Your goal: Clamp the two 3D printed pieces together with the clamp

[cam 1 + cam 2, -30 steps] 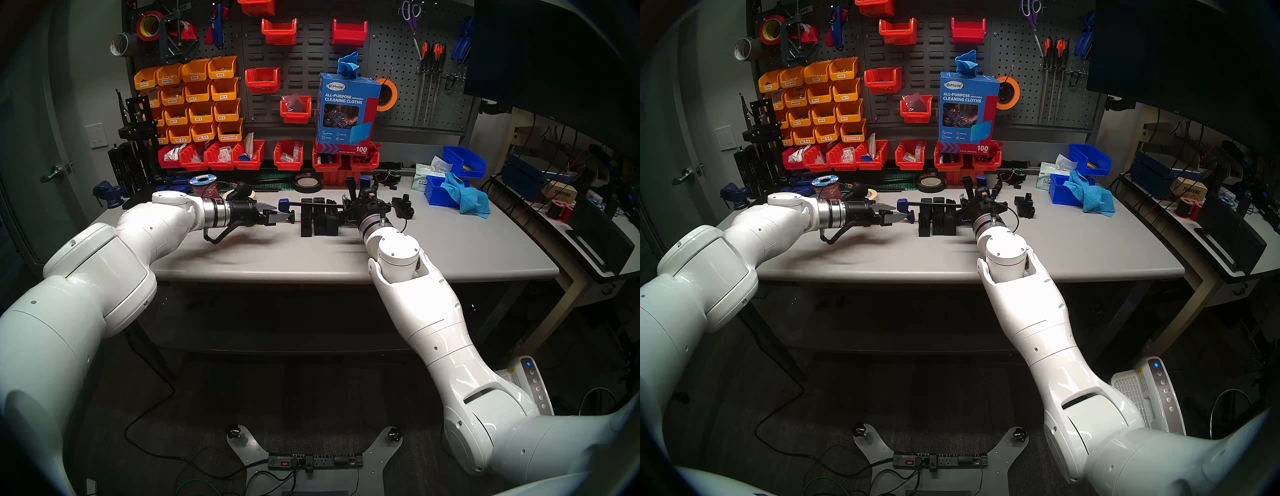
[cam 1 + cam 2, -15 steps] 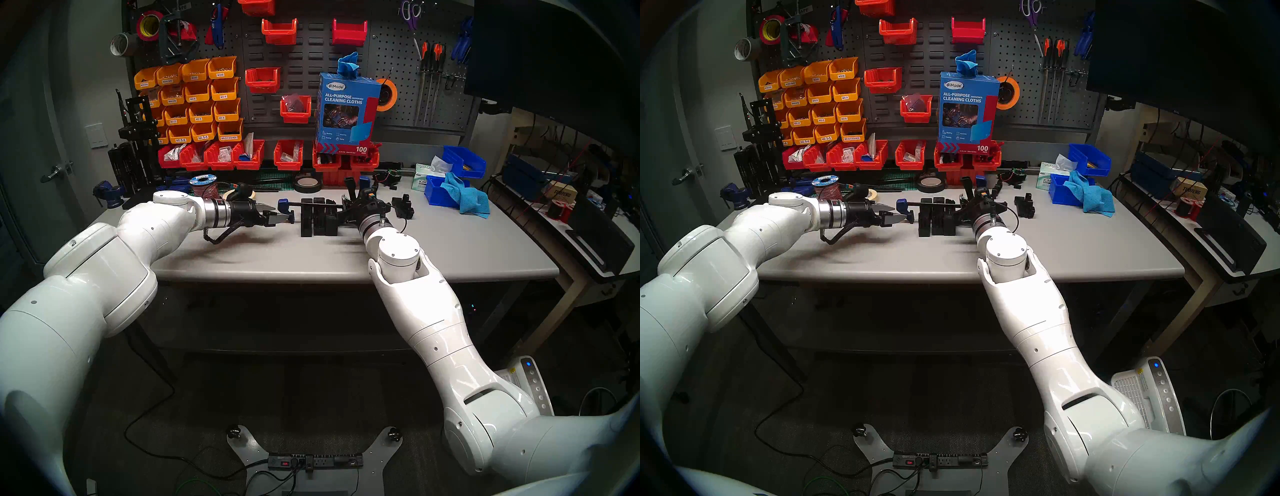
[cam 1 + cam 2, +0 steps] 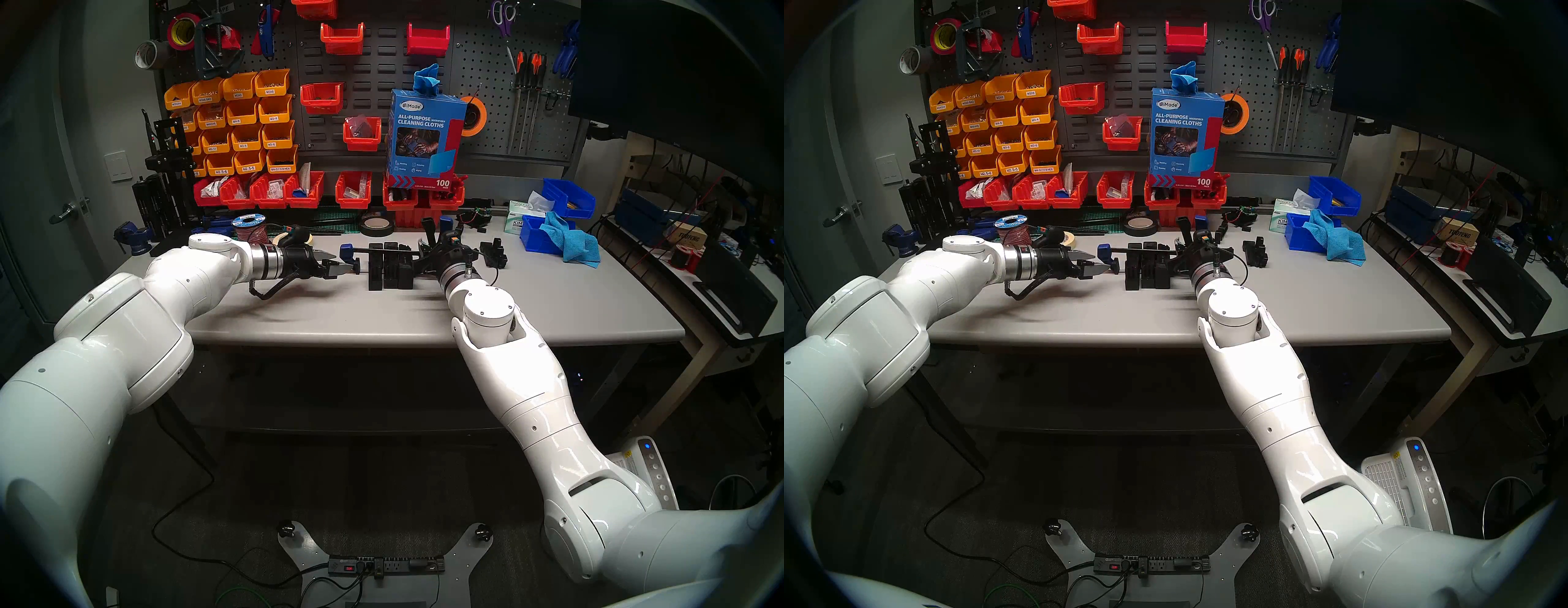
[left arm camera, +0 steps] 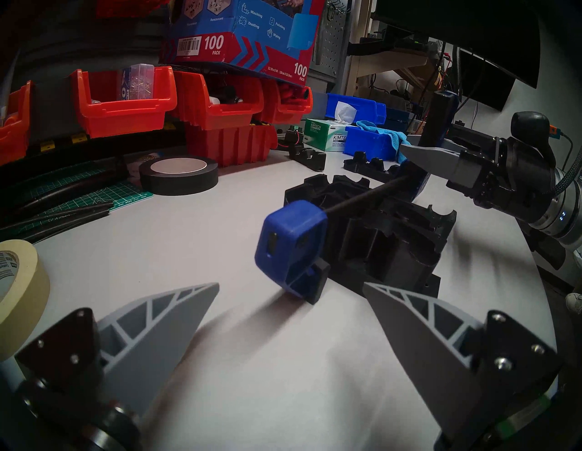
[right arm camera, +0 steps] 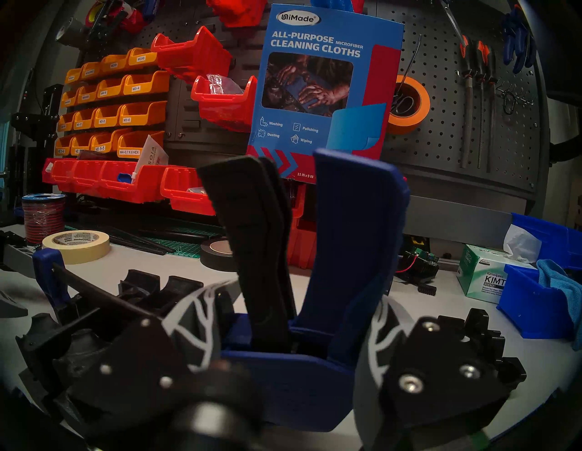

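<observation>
Right hand [image 5: 289,356] clenches clamp [image 5: 346,252]: smooth blue plastic handle.

Grey workbench [image 3: 551,305] against a dark pegboard [image 3: 382,72] hung with orange bins [image 3: 237,114] and red bins [image 3: 341,38] (hand tools at right). Grey door [image 3: 38,178] at left; dark carpet [image 3: 424,488] below, bearing a power strip [image 3: 384,565].

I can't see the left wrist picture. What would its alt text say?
The left gripper, jaws wide open, points at the blue end jaw of the clamp, whose black bar runs over the two 3D printed pieces on a grey table. Beyond, the right gripper holds the clamp's far end.
</observation>
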Robot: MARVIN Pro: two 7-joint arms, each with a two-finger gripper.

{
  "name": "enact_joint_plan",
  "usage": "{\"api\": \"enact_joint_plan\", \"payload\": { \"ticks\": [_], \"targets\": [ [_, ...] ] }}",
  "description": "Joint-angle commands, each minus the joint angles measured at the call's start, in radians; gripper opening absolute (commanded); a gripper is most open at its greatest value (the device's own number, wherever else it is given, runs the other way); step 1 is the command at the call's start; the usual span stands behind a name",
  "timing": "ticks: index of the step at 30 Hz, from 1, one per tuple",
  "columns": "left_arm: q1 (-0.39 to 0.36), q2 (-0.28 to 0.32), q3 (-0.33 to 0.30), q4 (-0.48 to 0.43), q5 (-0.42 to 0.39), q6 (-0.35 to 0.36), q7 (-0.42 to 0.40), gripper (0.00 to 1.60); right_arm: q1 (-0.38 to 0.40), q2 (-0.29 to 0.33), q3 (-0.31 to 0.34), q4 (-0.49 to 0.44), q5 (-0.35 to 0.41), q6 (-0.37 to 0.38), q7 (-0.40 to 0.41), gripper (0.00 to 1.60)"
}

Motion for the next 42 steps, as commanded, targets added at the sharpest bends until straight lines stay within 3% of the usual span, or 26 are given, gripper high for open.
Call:
{"api": "enact_joint_plan", "payload": {
  "ticks": [1, 23, 42],
  "targets": [
    [-0.029, 0.000, -0.001, -0.002, 0.003, -0.002, -0.001, 1.60, 0.005, 0.003, 0.002, -0.021, -0.001, -0.007, 0.001, 0.00],
    [-0.030, 0.003, -0.003, -0.001, 0.031, -0.016, 0.014, 1.55, 0.004, 0.006, 0.003, -0.022, -0.003, -0.008, 0.010, 0.00],
    [-0.033, 0.009, -0.005, -0.003, 0.051, -0.032, 0.013, 1.60, 0.002, 0.006, 0.002, -0.023, -0.004, -0.009, 0.015, 0.00]
  ]
}}
